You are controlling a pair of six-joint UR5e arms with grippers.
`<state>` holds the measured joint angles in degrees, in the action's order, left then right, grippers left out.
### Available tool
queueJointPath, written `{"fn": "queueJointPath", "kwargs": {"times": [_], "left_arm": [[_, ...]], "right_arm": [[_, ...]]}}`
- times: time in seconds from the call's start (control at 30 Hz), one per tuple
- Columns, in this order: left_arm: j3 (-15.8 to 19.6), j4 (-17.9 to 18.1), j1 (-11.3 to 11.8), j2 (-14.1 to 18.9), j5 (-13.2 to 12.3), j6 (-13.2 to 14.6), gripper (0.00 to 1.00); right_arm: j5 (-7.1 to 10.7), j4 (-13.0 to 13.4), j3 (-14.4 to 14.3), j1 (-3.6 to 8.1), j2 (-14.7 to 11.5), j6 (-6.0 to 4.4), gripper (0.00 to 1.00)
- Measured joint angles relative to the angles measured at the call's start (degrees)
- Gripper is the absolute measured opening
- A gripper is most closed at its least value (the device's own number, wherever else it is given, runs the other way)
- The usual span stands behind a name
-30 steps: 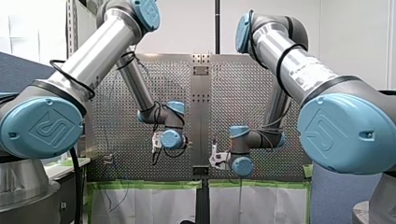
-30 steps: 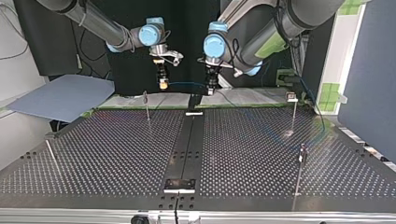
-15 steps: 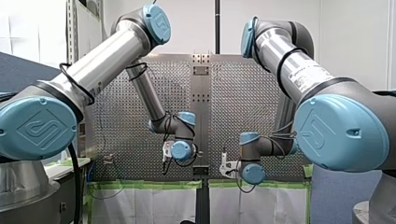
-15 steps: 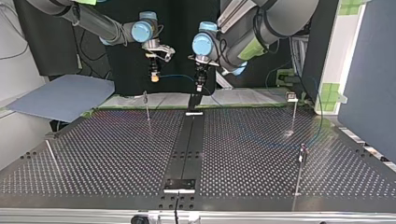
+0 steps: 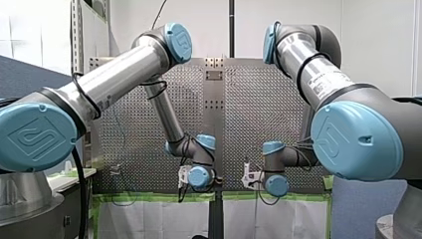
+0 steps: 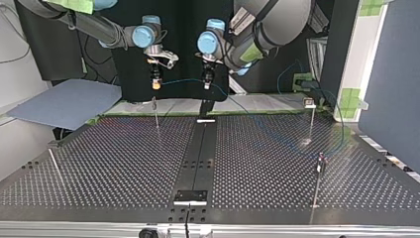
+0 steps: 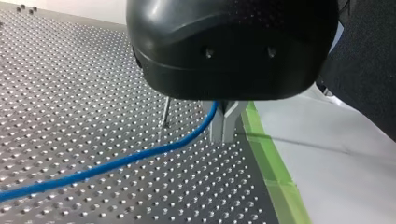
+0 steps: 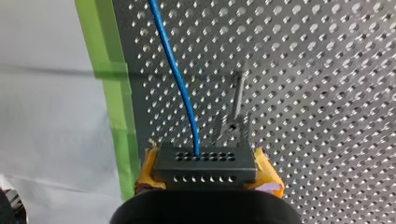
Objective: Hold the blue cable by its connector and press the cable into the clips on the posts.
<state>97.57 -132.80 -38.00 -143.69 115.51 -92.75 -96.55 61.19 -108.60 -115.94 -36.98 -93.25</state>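
**Cable routing, connector in hand, pressing not yet done.** In the top view you find the right gripper [image 6: 156, 85] at upper left of centre and the left gripper [image 6: 207, 84] just to its right. Both hang over the far edge of the dark perforated metal table [image 6: 124, 163], with the thin blue cable [image 6: 181, 81] strung nearly level between them. The right wrist view shows the yellow pads [image 8: 267, 170] clamped on the dark grey rectangular connector block [image 8: 205, 165], from whose face the cable leaves. In the left wrist view the metal fingers [image 7: 226, 123] stand together about the cable, which runs away from them low over the table. What remains, by judgement, is the pressing itself: the held span hangs apart from the thin upright metal post [image 6: 156, 114] just below the right gripper and sits in no clip there. Past the left gripper the cable sags toward the frame's right and loops near the clip-topped post [image 6: 321, 166]. Whether it is seated in that clip you cannot tell, because the line is too faint. The clip heads are too small to read. The left gripper's black housing [image 7: 233, 42] hides where cable meets fingers, and in the front view both sets of fingers show beside the blue-capped wrist joints [image 5: 200, 178].
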Motion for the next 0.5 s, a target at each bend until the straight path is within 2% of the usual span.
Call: {"fn": "queueJointPath", "kwargs": {"times": [0.27,0.5], "left_arm": [[-2.91,0.26,-1.89,-4.31,1.27,-0.97,0.0],[-5.85,-1.3,-3.61,-7.67,1.78,-1.52,0.0]], "right_arm": [[0.43,1.49,0.0,2.53,2.69,0.33,0.0],[2.93,3.15,0.02,5.93,3.1,0.31,0.0]]}}
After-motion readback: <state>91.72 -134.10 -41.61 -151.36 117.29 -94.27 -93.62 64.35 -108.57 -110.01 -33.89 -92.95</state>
